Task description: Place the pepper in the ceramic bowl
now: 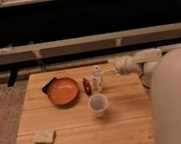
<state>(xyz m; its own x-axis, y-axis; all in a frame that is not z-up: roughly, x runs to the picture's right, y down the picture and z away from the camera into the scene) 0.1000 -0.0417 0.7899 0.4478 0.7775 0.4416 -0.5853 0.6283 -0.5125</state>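
The small dark red pepper (87,85) lies on the wooden table (82,133), just to the right of the ceramic bowl (63,91). The bowl is wide, shallow and orange-red inside, and it sits at the table's back left. My gripper (108,72) reaches in from the right at the end of the pale arm (135,62). It is open and hangs just right of a small white bottle (97,79), holding nothing. The bottle stands between the gripper and the pepper.
A white cup (98,104) stands in front of the bottle, near the table's middle. A pale sponge-like pad (44,137) lies at the front left. A dark flat object (49,85) pokes out behind the bowl. The robot's body (177,105) fills the right side.
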